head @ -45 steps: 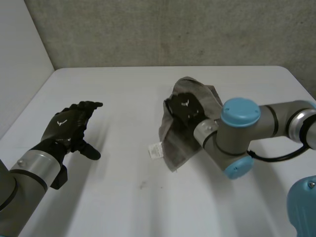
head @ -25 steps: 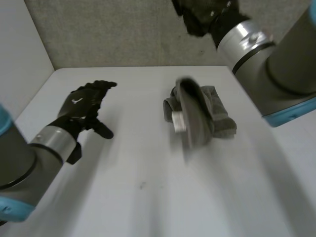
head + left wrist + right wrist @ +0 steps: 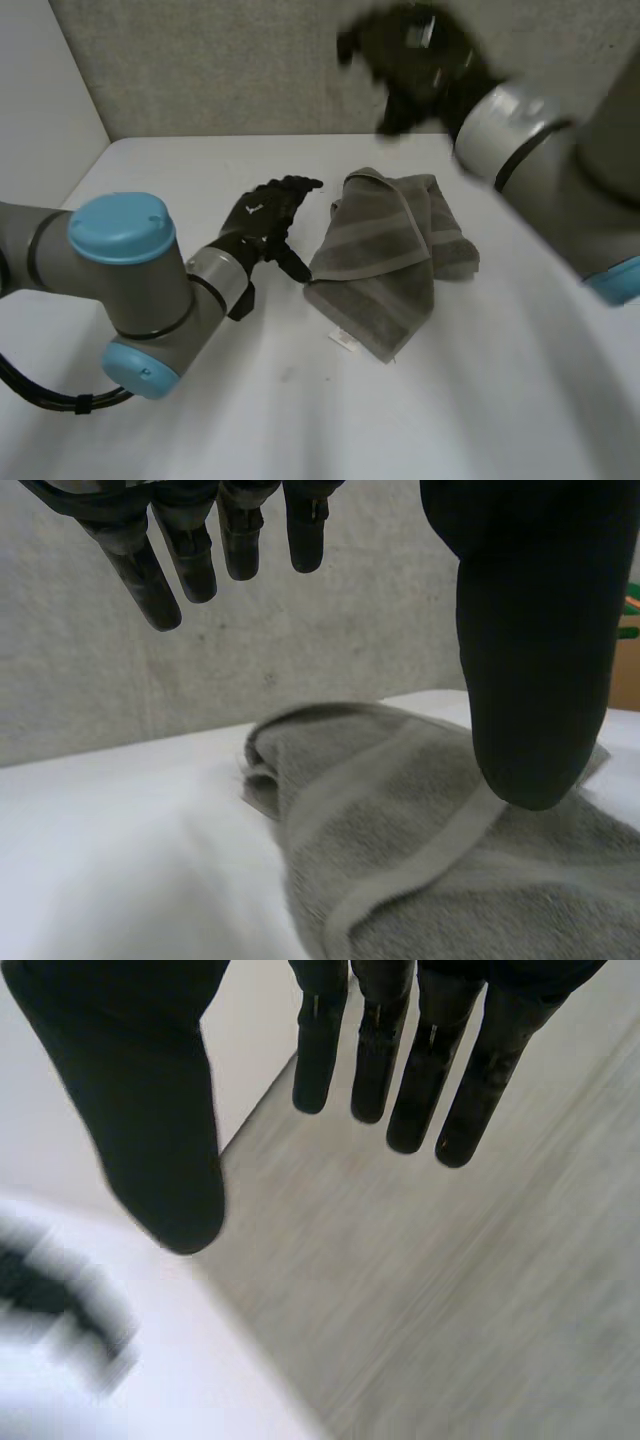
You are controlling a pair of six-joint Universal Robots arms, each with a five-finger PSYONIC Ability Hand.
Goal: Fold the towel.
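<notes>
White table [image 3: 450, 400] bears the grey towel [image 3: 390, 260] near its middle, in a loose, uneven fold. Half a second ago one flap stood up off the cloth; now it has dropped flat, a paler band running across the top layer.

The right arm [image 3: 560, 170] hides the table's far right corner. Its right hand [image 3: 420, 60] has risen high in front of the concrete wall [image 3: 200, 60], well clear of the towel. Its own wrist view shows the fingers [image 3: 378, 1060] straight and the thumb apart, holding nothing.

The left arm [image 3: 130, 270] covers the near left of the table. The left hand [image 3: 258, 215] has come in from the left side and sits just beside the towel's left edge, fingers straight, nothing held.

A small white label [image 3: 343, 338] lies at the towel's near edge.
</notes>
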